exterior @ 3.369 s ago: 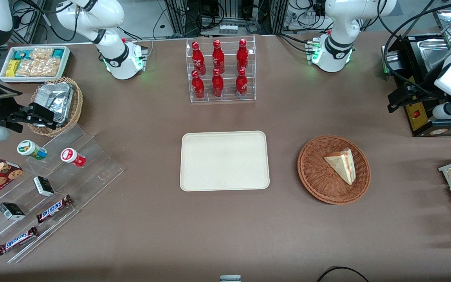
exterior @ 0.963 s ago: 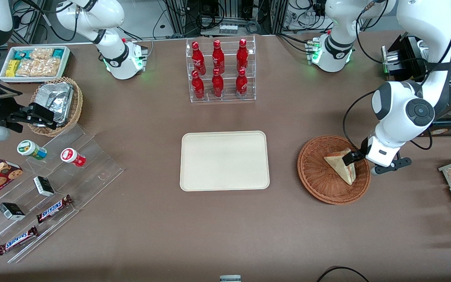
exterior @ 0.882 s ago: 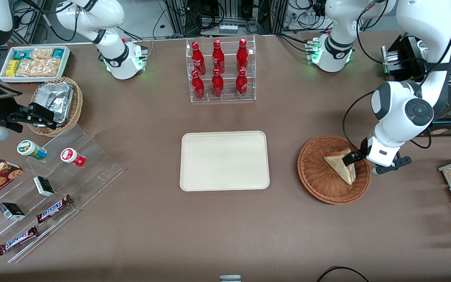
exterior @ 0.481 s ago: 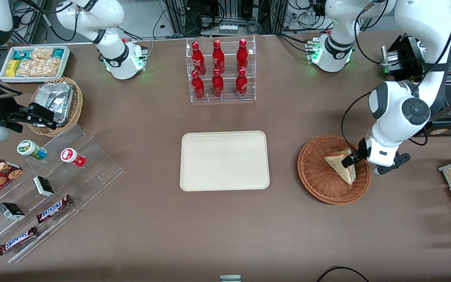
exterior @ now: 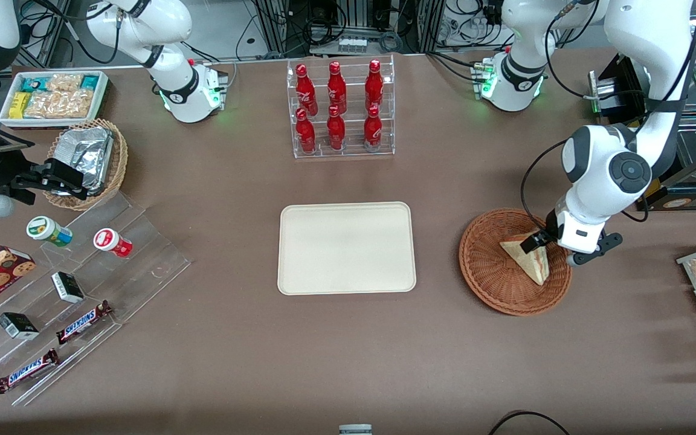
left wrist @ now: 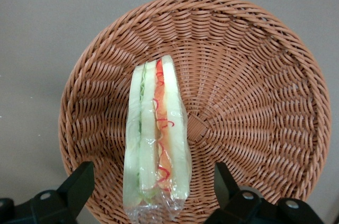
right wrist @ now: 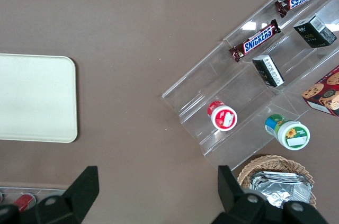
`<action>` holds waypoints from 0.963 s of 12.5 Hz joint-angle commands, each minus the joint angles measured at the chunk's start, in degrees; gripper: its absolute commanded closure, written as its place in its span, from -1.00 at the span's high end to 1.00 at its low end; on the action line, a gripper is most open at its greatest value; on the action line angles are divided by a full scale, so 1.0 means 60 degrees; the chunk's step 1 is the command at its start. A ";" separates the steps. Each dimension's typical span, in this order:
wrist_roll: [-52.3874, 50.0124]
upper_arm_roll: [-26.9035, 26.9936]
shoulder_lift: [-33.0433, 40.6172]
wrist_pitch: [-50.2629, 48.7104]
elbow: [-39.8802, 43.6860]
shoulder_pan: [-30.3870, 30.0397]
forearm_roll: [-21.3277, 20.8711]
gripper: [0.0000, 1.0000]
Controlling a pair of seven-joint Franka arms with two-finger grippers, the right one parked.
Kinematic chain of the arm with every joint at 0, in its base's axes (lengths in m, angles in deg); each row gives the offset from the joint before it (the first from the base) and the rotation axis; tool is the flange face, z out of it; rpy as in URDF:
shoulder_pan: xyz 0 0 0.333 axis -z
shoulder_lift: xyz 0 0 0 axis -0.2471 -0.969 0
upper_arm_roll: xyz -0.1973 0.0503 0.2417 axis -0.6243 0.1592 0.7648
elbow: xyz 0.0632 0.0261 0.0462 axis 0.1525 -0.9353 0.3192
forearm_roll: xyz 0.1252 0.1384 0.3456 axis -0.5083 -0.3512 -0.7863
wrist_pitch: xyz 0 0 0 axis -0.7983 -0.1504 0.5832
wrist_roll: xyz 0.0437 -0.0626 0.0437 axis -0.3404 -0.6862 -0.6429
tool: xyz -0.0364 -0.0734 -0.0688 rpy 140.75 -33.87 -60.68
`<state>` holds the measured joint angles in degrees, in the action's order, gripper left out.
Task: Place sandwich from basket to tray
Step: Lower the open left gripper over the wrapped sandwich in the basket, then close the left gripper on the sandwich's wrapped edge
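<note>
The sandwich (exterior: 529, 260) (left wrist: 156, 139), a plastic-wrapped pale wedge with red and green filling, lies in the reddish-brown wicker basket (exterior: 493, 284) (left wrist: 249, 91) toward the working arm's end of the table. My gripper (exterior: 542, 243) (left wrist: 153, 189) hangs over the basket, open, its black fingers (left wrist: 79, 184) standing either side of the sandwich's wide end with gaps between them and the bread. The cream tray (exterior: 347, 248) (right wrist: 32, 97) lies flat at the table's middle, beside the basket, with nothing on it.
A clear rack of red bottles (exterior: 339, 109) stands farther from the front camera than the tray. A clear stepped stand with candy bars and small tubs (exterior: 70, 290), a tan foil-lined basket (exterior: 91, 160) and a white snack bin (exterior: 52, 96) sit toward the parked arm's end.
The working arm came almost straight down over the basket, bringing the gripper over the sandwich's wide end. Sandwich and basket have not moved.
</note>
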<state>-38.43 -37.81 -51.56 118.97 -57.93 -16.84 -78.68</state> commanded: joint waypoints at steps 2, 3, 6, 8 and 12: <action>-0.0165 -0.0011 -0.0229 0.0821 -0.0367 0.0042 0.0056 1.00; -0.0165 -0.0011 -0.0317 0.1025 -0.0367 0.0042 0.0056 1.00; -0.0194 -0.0011 -0.0406 0.1130 -0.0425 0.0042 0.0056 0.87; -0.0339 -0.0011 -0.0391 0.1246 -0.0498 0.0042 0.0056 0.17; -0.0589 -0.0011 -0.0377 0.1335 -0.0557 0.0042 0.0056 -1.00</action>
<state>-40.77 -37.81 -54.22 125.51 -60.34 -16.84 -78.68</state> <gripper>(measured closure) 0.515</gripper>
